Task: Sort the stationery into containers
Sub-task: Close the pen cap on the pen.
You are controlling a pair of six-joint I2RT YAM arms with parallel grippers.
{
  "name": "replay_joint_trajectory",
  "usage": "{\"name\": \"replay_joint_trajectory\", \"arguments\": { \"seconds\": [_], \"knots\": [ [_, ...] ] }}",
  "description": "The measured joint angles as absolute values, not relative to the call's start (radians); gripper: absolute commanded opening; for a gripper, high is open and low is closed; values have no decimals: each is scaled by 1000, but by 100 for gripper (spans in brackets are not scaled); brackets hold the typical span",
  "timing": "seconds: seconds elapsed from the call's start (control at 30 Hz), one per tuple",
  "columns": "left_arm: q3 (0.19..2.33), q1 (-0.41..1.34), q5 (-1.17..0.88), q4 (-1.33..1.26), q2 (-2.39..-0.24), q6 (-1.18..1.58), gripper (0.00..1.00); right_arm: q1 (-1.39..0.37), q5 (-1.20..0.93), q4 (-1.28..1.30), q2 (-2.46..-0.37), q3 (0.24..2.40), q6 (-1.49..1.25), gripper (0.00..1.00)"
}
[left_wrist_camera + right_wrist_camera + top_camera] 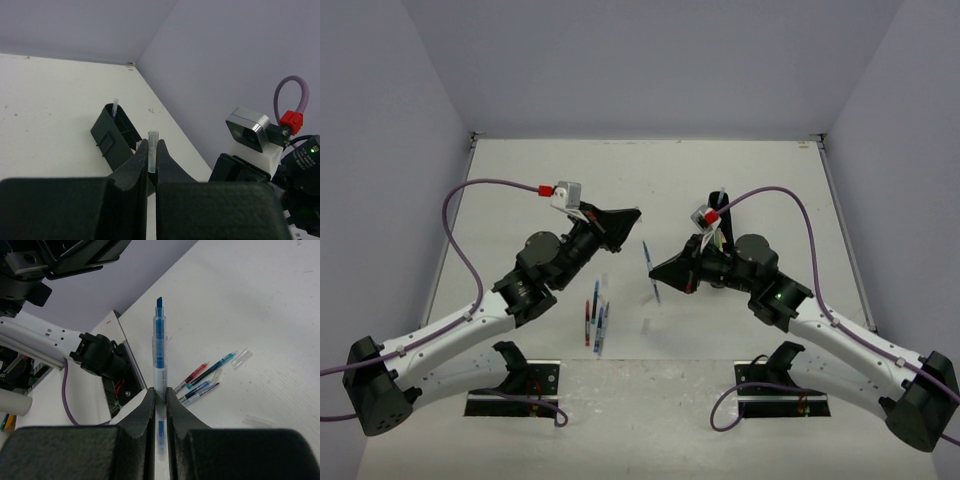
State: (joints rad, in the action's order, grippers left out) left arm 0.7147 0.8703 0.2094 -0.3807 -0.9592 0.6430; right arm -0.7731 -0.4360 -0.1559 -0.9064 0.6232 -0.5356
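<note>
My right gripper (159, 393) (656, 270) is shut on a blue-and-white pen (159, 340) (649, 260), whose chisel tip points away from the jaws, above the middle of the table. My left gripper (152, 148) (631, 215) is shut on a short clear pen cap (153, 136) that sticks up past its fingertips. Beyond it, the black organiser tray (111, 134) lies near the right wall with a thin white stick in it. In the top view my right wrist mostly hides the tray. Several loose pens (595, 320) (202, 377), red, teal and blue, lie on the table between the arm bases.
Two clear caps lie loose: one (241, 358) by the pen tips, another (257, 420) (647, 325) nearer my right arm. Black base plates (515, 400) (782, 402) sit at the near edge. Grey walls enclose the white table (650, 170) on three sides.
</note>
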Motion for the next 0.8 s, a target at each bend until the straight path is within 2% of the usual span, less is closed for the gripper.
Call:
{"name": "replay_joint_trajectory", "arguments": {
  "seconds": [0.8],
  "knots": [
    [654,870,138,-434,-941,660,0,-774,-345,-143,-920,658,-535,0]
  ]
}}
